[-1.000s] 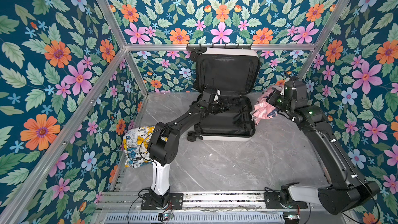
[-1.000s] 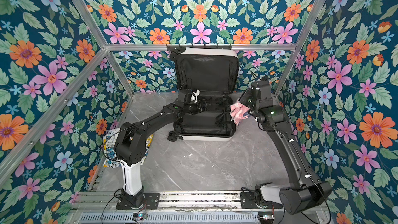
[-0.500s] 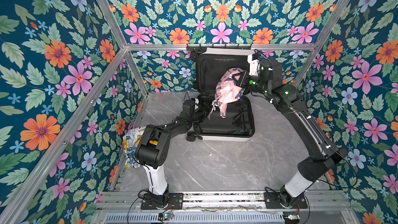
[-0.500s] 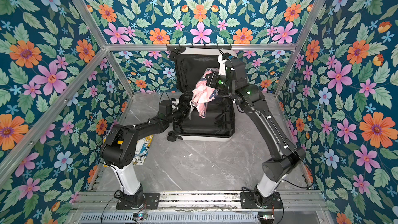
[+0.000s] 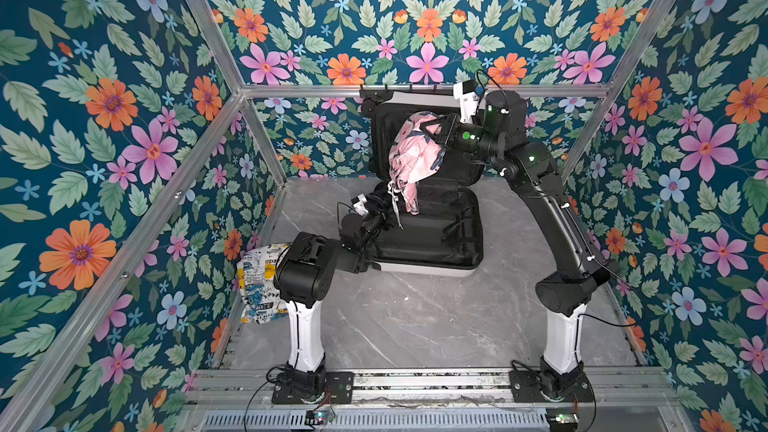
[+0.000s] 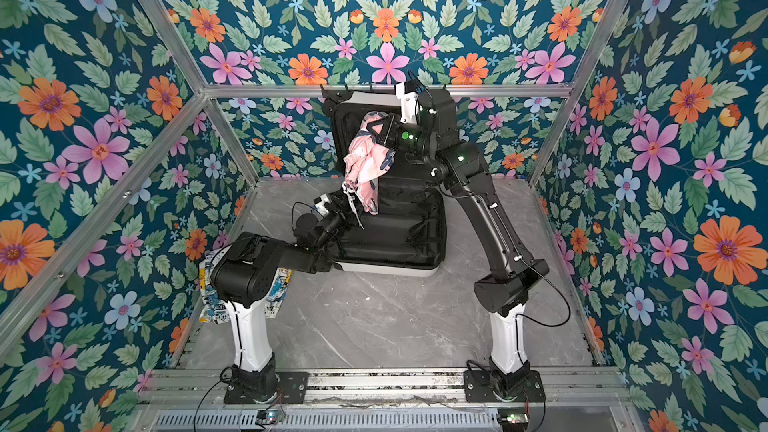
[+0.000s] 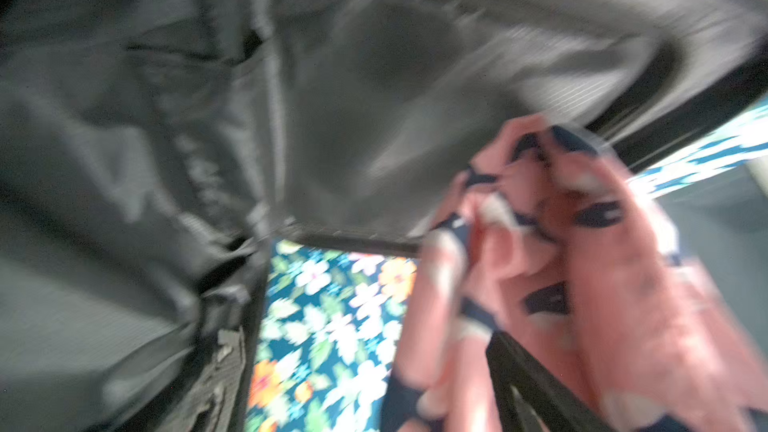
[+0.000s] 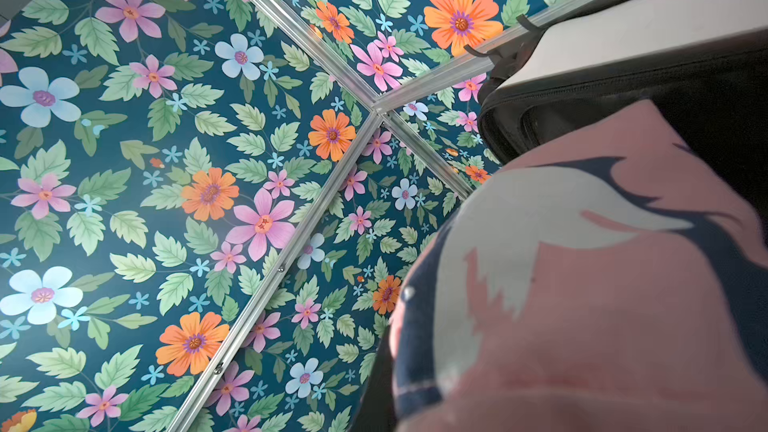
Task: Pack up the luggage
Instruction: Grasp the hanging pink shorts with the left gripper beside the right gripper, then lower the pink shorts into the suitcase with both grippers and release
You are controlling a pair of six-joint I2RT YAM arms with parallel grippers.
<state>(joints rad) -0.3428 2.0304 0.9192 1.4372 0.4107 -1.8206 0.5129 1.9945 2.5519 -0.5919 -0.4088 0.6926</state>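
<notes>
**Enclosure.** Grey marbled table (image 5: 415, 317), walled on three sides by floral panels with aluminium rails at the edges. A mounting rail runs along the near edge. Open surface stretches from that rail to the front edge of the case, between the two arm bases.

**Luggage (image 5: 432, 271) (image 6: 390, 270), one.** White hard shell, lying open at the back middle of the table. The base is flat and the lid stands upright against the back wall. The interior shows black lining and straps. Wide areas of table lie along both of its sides.

**Pink patterned cloth (image 5: 409, 160) (image 6: 365, 164), one.** Bunched, hanging in front of the lid above the back left part of the base. Whether its lowest strand touches the lining cannot be told. It fills much of the right wrist view (image 8: 602, 305).

**Yellow-white printed bag (image 5: 257, 280) (image 6: 210, 305), one.** On the table at the left wall, behind the left arm's shoulder, outside the case.

**Right gripper (image 5: 436, 130) (image 6: 384, 128), one.** Raised near the lid's top, pinching the cloth at its upper end.

**Left gripper (image 5: 380, 207), one.** Low at the left rim of the base, just beside the cloth's dangling end. Its wrist view is blurred, showing lining and cloth (image 7: 582, 263). Its jaws are spread wide.
</notes>
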